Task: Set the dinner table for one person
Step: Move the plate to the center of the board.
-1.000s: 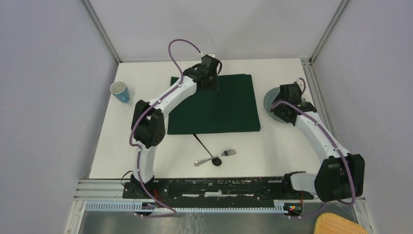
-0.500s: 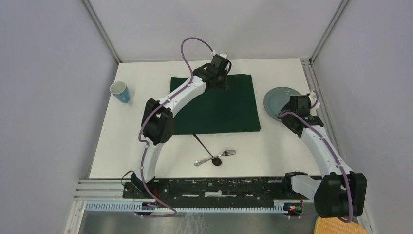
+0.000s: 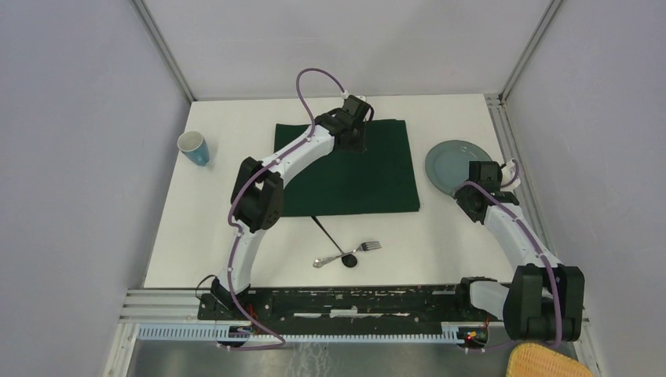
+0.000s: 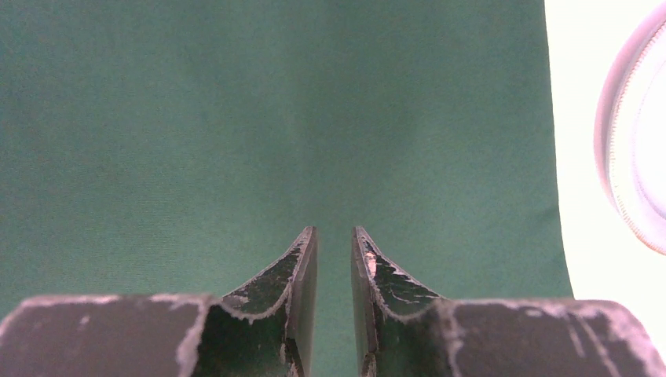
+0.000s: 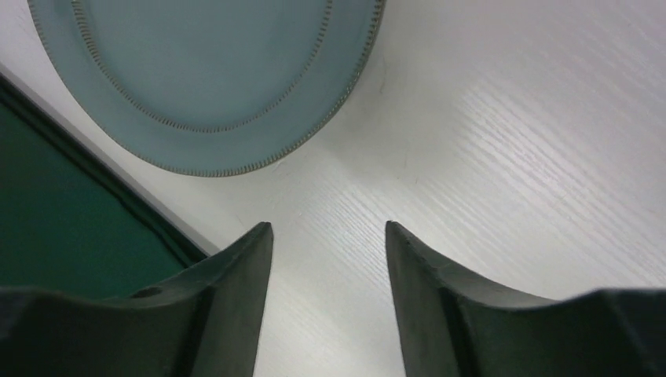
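Note:
The dinner table [image 3: 236, 133] is a white top. On it lie a dark green cloth [image 3: 345, 181] at centre back and a grey-blue plate [image 3: 451, 161] to the cloth's right. My left gripper [image 3: 356, 144] hovers over the cloth [image 4: 236, 118] near its far edge, jaws a narrow gap apart with nothing between them; the plate's rim [image 4: 640, 149] shows at the right. My right gripper [image 3: 471, 196] is open and empty over bare table [image 5: 510, 118], just off the plate's [image 5: 204, 71] near rim, with the cloth's corner [image 5: 63, 236] to its left.
A blue cup [image 3: 194, 147] stands upright at the table's left side. A silver fork [image 3: 367, 247] and a black spoon [image 3: 330, 236] lie crossed near the front centre. A yellow basket [image 3: 546, 361] sits off the table at the bottom right.
My left gripper has shifted right along the cloth's far edge. My right arm has drawn back toward the near right, uncovering more of the plate.

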{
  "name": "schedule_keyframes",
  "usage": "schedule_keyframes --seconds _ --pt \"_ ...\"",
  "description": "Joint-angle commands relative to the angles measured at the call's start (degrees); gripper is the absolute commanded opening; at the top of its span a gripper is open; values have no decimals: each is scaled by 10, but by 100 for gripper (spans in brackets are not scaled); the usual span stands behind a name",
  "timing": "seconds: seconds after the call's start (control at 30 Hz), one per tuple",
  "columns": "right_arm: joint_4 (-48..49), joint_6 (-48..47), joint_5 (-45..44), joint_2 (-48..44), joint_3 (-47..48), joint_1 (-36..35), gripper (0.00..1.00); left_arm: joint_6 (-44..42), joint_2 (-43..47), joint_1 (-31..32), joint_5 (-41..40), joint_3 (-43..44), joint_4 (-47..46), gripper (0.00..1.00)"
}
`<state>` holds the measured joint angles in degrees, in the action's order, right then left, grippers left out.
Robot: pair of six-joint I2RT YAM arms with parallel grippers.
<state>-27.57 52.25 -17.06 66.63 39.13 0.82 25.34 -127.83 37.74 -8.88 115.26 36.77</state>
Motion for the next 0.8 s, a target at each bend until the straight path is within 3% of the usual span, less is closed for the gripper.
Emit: schedule_keyframes --seconds 0.0,0.07,0.13,0.33,0.47,0.77 --pt "64 1 -8 5 3 8 56 -19 35 2 2 -5 -21 29" --pt "64 -7 -12 13 21 9 42 -16 33 2 4 -5 -21 29" --pt "63 -15 -14 23 42 9 36 -15 32 2 4 -6 -21 28" --pt "60 -36 -4 101 127 9 1 -10 34 1 9 -10 -21 28" --pt "52 -53 23 202 192 9 0 -8 39 1 12 -11 -20 28" --pt "69 -70 29 308 259 9 0 -9 56 2 10 -17 -21 28"
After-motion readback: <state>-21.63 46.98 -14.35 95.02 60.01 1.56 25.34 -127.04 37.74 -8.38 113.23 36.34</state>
